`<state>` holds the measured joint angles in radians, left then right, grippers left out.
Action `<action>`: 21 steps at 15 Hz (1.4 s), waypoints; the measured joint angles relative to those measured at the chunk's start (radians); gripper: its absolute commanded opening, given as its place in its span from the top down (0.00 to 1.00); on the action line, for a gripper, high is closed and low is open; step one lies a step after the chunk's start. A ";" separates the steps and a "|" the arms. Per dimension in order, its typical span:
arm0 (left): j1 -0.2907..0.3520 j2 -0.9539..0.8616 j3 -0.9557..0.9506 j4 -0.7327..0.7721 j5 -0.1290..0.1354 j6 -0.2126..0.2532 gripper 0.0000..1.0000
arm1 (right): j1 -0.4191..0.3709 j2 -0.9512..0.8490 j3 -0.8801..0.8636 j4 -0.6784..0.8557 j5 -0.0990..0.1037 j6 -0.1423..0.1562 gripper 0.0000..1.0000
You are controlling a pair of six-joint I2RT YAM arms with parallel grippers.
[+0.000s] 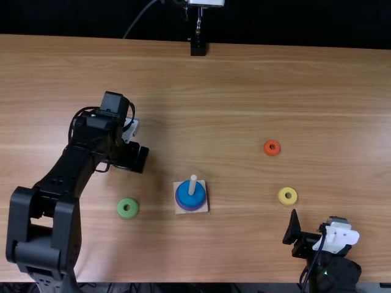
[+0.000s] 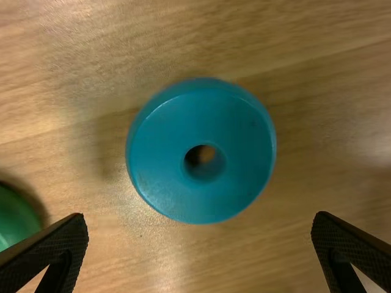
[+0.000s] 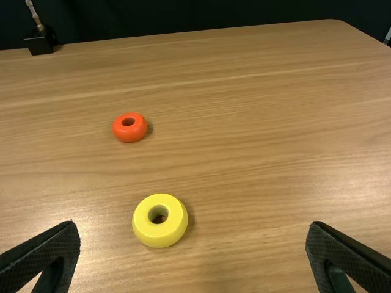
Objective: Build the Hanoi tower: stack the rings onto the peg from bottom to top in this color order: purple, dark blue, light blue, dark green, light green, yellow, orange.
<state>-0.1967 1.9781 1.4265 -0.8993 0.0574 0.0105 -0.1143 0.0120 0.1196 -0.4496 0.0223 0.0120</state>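
Evidently the near-side peg (image 1: pixel 193 184) wears its purple ring (image 1: pixel 190 209) and dark blue ring (image 1: pixel 197 196); light blue ring (image 2: pixel 165 146), dark green ring (image 2: pixel 15 220), light green ring (image 1: pixel 127 215), yellow ring (image 3: pixel 160 235), orange ring (image 3: pixel 128 136) remain. Left claw (image 2: pixel 200 216), right claw (image 3: pixel 193 224): spread, empty.

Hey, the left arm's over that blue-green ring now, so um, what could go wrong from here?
The open left gripper might nudge the green ring if it comes down, since that lies close to one finger. An off-centre grip could tilt the blue-green ring. Later, its small hole may catch on the tip of the peg.
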 measured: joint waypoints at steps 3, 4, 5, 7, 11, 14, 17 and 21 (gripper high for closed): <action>-0.003 0.034 0.020 0.050 -0.001 0.000 0.00 | 0.000 0.000 0.000 0.000 0.000 0.000 0.00; -0.006 0.038 0.021 0.076 -0.002 0.000 0.00 | 0.000 0.000 0.000 0.000 0.000 0.000 0.00; -0.010 0.043 0.021 0.116 -0.001 0.000 0.00 | 0.000 0.000 0.000 0.000 0.000 0.000 0.00; -0.014 0.046 0.021 0.139 0.000 0.000 0.00 | 0.000 0.000 0.000 -0.001 0.000 0.000 0.00; -0.014 0.046 0.021 0.130 -0.001 0.000 0.00 | 0.000 0.000 0.000 0.000 0.000 0.000 0.00; -0.014 0.046 0.021 0.127 -0.001 0.000 0.00 | 0.000 0.000 0.000 0.000 0.000 0.000 0.00; -0.014 0.046 0.021 0.127 -0.002 0.000 0.00 | 0.000 0.000 0.000 -0.001 0.000 0.000 0.00; -0.014 0.046 0.019 0.124 -0.001 0.001 0.00 | 0.000 0.000 0.000 0.000 0.000 0.000 0.00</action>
<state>-0.2104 2.0243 1.4460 -0.7753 0.0563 0.0113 -0.1143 0.0120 0.1196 -0.4500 0.0227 0.0120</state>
